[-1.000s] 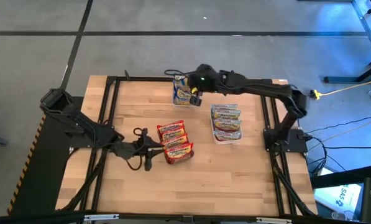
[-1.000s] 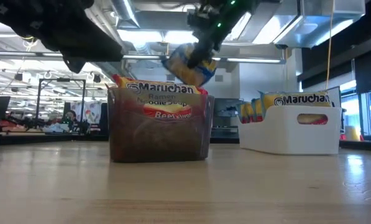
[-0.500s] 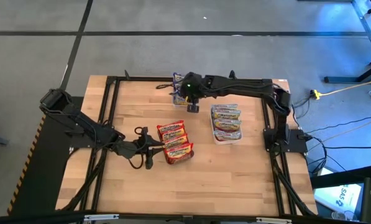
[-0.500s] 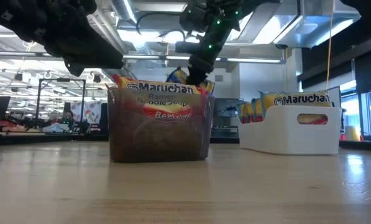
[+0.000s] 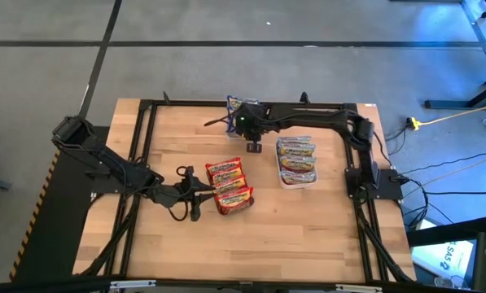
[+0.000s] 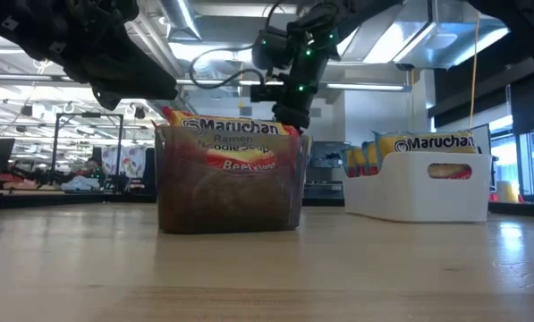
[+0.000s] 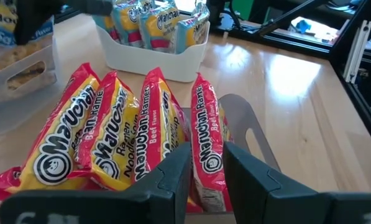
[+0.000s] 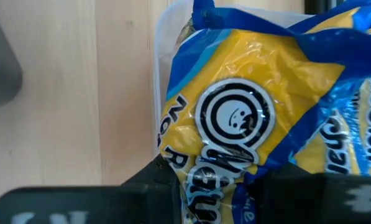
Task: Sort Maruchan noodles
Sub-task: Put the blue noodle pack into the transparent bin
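Several red Maruchan noodles packets (image 5: 229, 185) stand on edge in a clear container (image 6: 231, 192) at the table's middle. My left gripper (image 5: 200, 194) is at that container's left side, part open around the endmost red packet (image 7: 205, 143). My right gripper (image 5: 245, 122) reaches to the far middle, shut on a blue packet (image 8: 247, 106) over a second clear container (image 8: 155, 74). In the low view my right gripper (image 6: 289, 107) dips behind the red packets, which hide the blue packet. My left gripper has the endmost red packet's upper edge (image 7: 207, 171) between its two part-open fingers, coming nearly level from the table's left. The packet stands on edge in the container beside the other red ones. My right gripper pinches the blue packet near one end (image 8: 219, 177), fingers slanting steeply down from above. The packet hangs below the fingers, over the clear container's opening.
A white container (image 5: 296, 161) with pink-labelled packets stands right of the red ones, also seen as the white container (image 6: 423, 183) in the low view. Black frame rails (image 5: 145, 138) run along the table's left, right and far sides. Bare wood lies toward the near edge.
My right gripper has gone down with the blue packet, tipping more steeply downward. The packet, first hanging above the red packets in the low view, has sunk out of sight behind them.
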Controlling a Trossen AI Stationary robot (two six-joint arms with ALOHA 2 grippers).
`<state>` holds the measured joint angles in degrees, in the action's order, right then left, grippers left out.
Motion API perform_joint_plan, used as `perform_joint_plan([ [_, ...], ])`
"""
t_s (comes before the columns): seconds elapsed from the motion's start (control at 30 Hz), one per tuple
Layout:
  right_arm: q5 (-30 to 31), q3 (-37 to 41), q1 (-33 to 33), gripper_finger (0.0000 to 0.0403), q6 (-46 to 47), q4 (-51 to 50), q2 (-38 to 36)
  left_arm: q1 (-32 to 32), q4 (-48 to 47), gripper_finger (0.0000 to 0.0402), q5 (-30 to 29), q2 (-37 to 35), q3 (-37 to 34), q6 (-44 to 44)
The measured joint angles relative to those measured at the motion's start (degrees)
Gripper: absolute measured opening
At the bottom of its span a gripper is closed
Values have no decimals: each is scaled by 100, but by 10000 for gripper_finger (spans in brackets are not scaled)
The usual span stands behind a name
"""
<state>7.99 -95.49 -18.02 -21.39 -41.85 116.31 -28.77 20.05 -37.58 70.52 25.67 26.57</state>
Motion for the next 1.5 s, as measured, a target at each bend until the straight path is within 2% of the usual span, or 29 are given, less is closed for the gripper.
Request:
perform_joint_plan([
  [0.83, -4, -4, -1, 99, -500, 389, 368, 0, 11, 89, -48, 0, 2, 93],
  [0.93, -6, 0, 47, 120, -567, 382, 396, 0, 11, 89, -46, 0, 2, 139],
  [1.13, 108, -238, 159, 198, -609, 385, 384, -2, 11, 89, 51, 1, 2, 138],
  [1.3, 238, -863, 156, 236, -574, -433, 364, -2, 11, 89, 89, 0, 2, 138],
  [1.4, 40, -1178, 153, 231, -410, -887, 359, -2, 11, 89, 107, 1, 2, 136],
  [1.5, -275, -1276, 148, 191, -290, -1054, 339, -2, 9, 89, 105, 0, 2, 71],
])
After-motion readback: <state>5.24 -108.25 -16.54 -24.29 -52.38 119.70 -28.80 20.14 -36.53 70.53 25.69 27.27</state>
